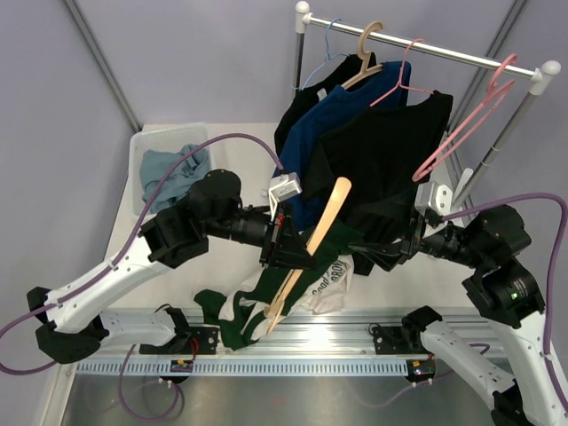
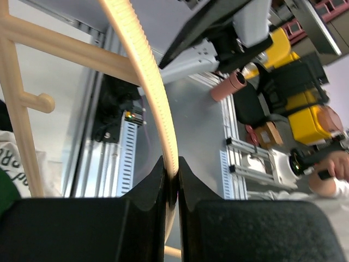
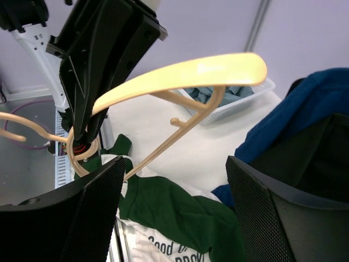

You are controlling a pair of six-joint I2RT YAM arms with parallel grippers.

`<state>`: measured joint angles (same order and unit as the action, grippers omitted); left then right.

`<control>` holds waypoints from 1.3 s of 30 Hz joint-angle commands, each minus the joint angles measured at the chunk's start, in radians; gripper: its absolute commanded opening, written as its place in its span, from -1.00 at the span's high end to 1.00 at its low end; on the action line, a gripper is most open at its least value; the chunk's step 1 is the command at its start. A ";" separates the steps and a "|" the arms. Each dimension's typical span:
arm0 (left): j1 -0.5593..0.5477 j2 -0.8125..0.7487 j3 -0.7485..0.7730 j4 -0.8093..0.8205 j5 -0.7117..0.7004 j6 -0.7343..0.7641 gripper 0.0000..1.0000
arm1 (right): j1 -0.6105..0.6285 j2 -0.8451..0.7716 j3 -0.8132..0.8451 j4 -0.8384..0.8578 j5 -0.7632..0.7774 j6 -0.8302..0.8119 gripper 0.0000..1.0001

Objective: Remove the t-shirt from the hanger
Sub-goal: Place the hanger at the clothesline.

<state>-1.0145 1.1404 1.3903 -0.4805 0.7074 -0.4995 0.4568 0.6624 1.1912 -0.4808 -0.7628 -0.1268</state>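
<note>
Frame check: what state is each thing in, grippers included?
Left gripper: shut on hanger.
Right gripper: open, empty.
Hanger: bare, tilted, held up.
T-shirt: crumpled on table, off hanger.
Black shirt: hanging on rack.
Blue shirt: hanging on rack.
Bin: holds a grey-blue cloth.

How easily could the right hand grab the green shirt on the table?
Not easily: the right hand is open but points level, high above the green shirt, which lies bare below the hanger the left hand holds.

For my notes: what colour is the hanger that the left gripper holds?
Pale cream hanger; the right wrist view shows it best.
</note>
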 commanded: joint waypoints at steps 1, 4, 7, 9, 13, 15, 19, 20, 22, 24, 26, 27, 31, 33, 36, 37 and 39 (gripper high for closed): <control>0.004 -0.002 -0.037 0.030 0.161 -0.004 1.00 | -0.004 -0.046 -0.027 0.128 -0.104 -0.088 -0.62; 0.004 -0.021 -0.094 -0.004 0.135 -0.004 1.00 | -0.004 -0.060 -0.032 0.148 -0.084 -0.147 -0.62; 0.004 -0.056 -0.137 -0.007 0.136 -0.022 1.00 | -0.004 -0.044 0.008 0.097 -0.082 -0.206 -0.63; 0.004 -0.076 -0.148 -0.020 0.136 -0.024 1.00 | -0.003 -0.047 0.019 0.110 -0.133 -0.235 -0.65; 0.004 -0.091 -0.189 -0.041 0.152 -0.034 1.00 | -0.004 0.046 0.161 -0.016 -0.293 -0.289 -0.66; 0.004 -0.094 -0.206 -0.047 0.165 -0.037 1.00 | -0.004 0.095 0.252 -0.135 -0.355 -0.309 -0.66; 0.004 -0.103 -0.255 -0.032 0.182 -0.047 1.00 | -0.003 0.143 0.242 -0.111 -0.382 -0.297 -0.68; 0.004 -0.103 -0.267 -0.032 0.188 -0.045 1.00 | 0.009 0.149 0.234 -0.107 -0.369 -0.298 -0.68; 0.004 -0.102 -0.277 -0.032 0.195 -0.048 1.00 | 0.058 0.195 0.238 -0.183 -0.263 -0.355 -0.68; 0.004 -0.111 -0.286 -0.030 0.191 -0.054 1.00 | 0.251 0.289 0.292 -0.263 -0.090 -0.457 -0.68; 0.004 -0.123 -0.295 -0.026 0.185 -0.054 1.00 | 0.388 0.360 0.361 -0.356 0.153 -0.511 -0.68; 0.004 -0.136 -0.307 -0.024 0.187 -0.054 1.00 | 0.431 0.405 0.373 -0.360 0.157 -0.513 -0.69; 0.004 -0.175 -0.349 -0.024 0.181 -0.059 1.00 | 0.511 0.448 0.398 -0.401 0.233 -0.531 -0.71; 0.004 -0.189 -0.370 -0.023 0.176 -0.073 1.00 | 0.572 0.489 0.448 -0.461 0.291 -0.543 -0.70; 0.004 -0.215 -0.375 -0.023 0.175 -0.089 1.00 | 0.646 0.494 0.455 -0.498 0.370 -0.545 -0.68; 0.004 -0.223 -0.375 -0.023 0.172 -0.091 1.00 | 0.669 0.488 0.449 -0.496 0.394 -0.540 -0.67; 0.004 -0.237 -0.373 -0.021 0.170 -0.100 1.00 | 0.678 0.490 0.438 -0.507 0.421 -0.539 -0.66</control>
<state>-1.0130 0.9360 1.0203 -0.5224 0.8410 -0.5510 1.1099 1.1728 1.5917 -0.9379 -0.4595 -0.6353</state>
